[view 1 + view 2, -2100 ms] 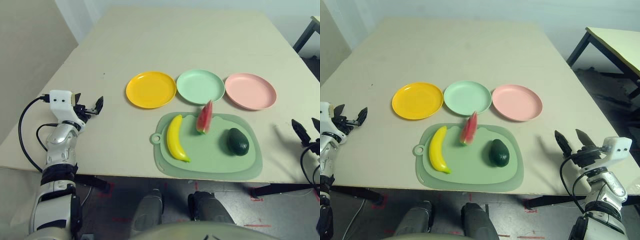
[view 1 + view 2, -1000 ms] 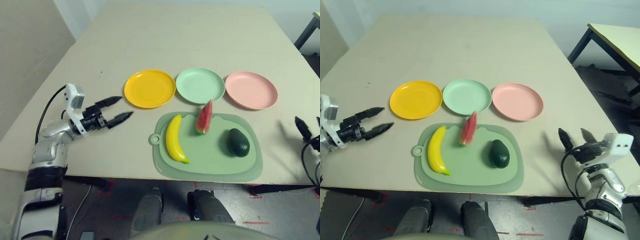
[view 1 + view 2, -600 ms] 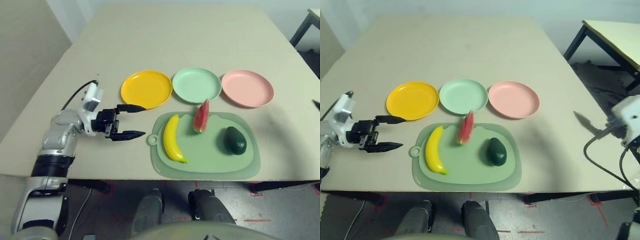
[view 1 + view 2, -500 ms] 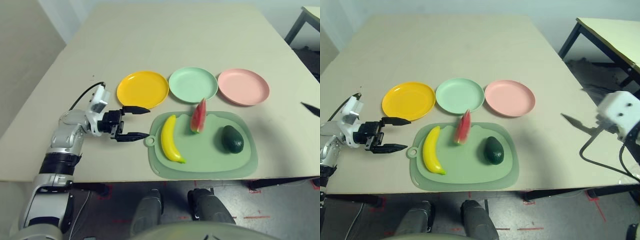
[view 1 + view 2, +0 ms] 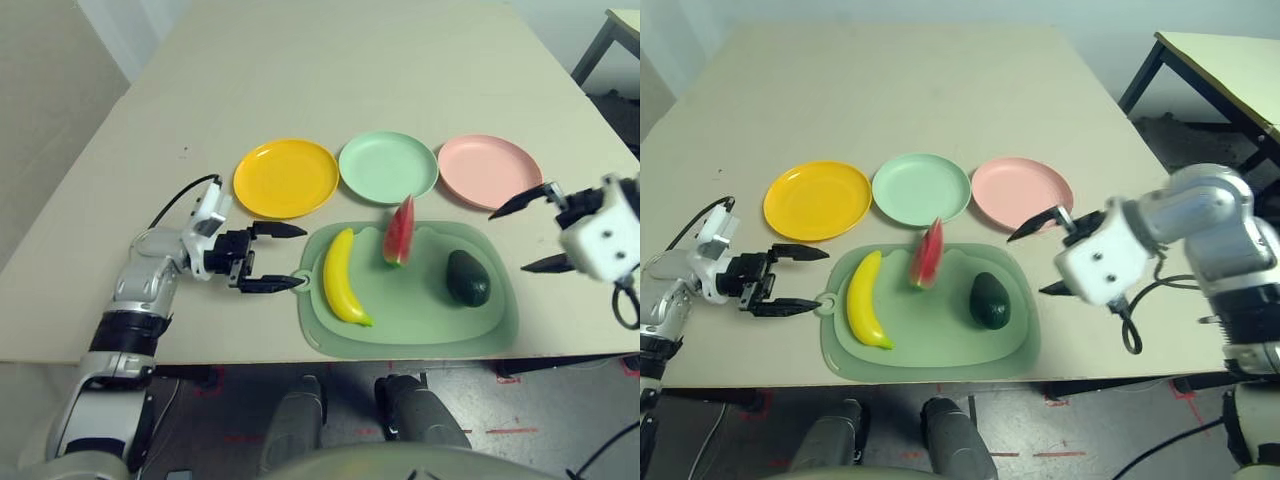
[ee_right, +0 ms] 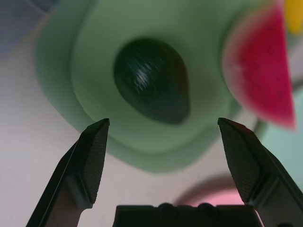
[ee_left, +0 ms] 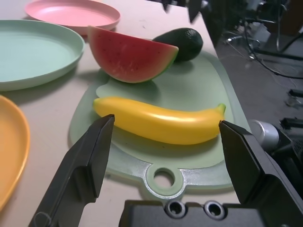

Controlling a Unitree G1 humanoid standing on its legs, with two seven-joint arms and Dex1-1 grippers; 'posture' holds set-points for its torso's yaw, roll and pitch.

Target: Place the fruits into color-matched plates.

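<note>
My left gripper (image 5: 285, 257) is wide open and holds nothing. It is by the mat's ring, on the banana's side, and its two black fingers point toward the banana (image 5: 342, 278). My right gripper (image 5: 1030, 256) is wide open too, with nothing in it. It is at the other side of the mat, near the avocado, and its fingers point that way.

The banana is yellow and bendy. It lies on the big green mat (image 5: 430, 333), on the left part, close to the ring. The avocado (image 5: 467, 278) is dark green and round like an egg. It sits on the right part of the mat. The watermelon (image 5: 398, 232) is a red slice with a green skin. I see it between the other two, up near the mat's far edge, with its pointy end up. The fruits are not touching each other.

Past the mat I see three round plates in a row on the table (image 5: 330, 75). The yellow plate (image 5: 286, 178) is on the left, the mint green plate (image 5: 388, 167) is in the middle, and the pink plate (image 5: 488, 170) is on the right. All three fruits are on the mat, near the plates.
</note>
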